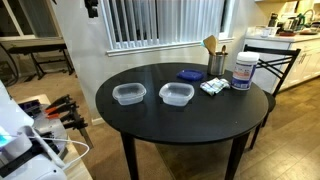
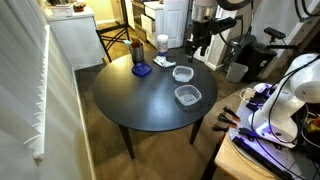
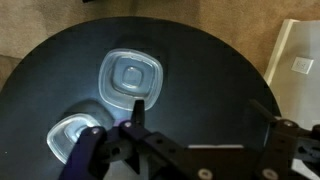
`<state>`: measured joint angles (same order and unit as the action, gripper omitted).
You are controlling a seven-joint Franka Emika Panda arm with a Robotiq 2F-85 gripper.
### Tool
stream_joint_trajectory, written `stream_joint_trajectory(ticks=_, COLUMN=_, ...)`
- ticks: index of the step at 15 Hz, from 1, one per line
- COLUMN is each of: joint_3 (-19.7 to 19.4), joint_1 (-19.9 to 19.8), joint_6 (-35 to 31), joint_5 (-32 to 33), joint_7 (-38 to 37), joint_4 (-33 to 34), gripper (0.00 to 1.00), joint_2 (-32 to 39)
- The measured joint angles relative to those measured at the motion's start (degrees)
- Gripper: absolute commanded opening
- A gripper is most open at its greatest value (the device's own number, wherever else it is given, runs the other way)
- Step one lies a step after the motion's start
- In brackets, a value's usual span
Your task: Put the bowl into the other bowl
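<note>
Two small rounded-square plastic containers sit side by side on the round black table point(image 1: 180, 125). The bowl point(image 1: 128, 94) is the greyer, clearer one. It also shows in an exterior view point(image 2: 188, 95) and at the middle of the wrist view point(image 3: 130, 78). The other bowl point(image 1: 176, 94) is whiter and frostier. It shows in an exterior view point(image 2: 183, 73) and at the wrist view's lower left point(image 3: 68, 135). My gripper point(image 3: 205, 115) is open and empty, high above the table. Its left finger points near the bowl's near edge. The arm point(image 2: 201, 42) hangs over the table's far side.
Beside the other bowl lie a small packet point(image 1: 213, 87) and a blue flat object point(image 1: 188, 74). There is also a white jar point(image 1: 243, 72) and a holder with a wooden spoon point(image 1: 214, 60). A chair point(image 1: 272, 62) stands behind them.
</note>
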<state>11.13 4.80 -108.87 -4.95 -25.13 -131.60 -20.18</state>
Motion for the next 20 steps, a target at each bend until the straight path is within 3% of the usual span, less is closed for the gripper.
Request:
stream_joint_trajectory(ticks=4, joint_3=-2.8, joint_1=-0.8, joint_6=-1.9, joint_5=-0.1, joint_7=0.0, joint_4=-0.6, gripper=1.0, joint_2=2.0)
stream_joint_trajectory(ticks=13, joint_3=-3.2, joint_1=-0.8, joint_6=-14.7, joint_5=0.0, joint_7=0.0, joint_4=0.4, gripper=1.0, joint_2=14.6)
stream_joint_trajectory(ticks=20, joint_3=-5.7, joint_1=-0.8, joint_6=-15.9, joint_5=0.0, joint_7=0.0, joint_4=6.4, gripper=1.0, joint_2=24.6)
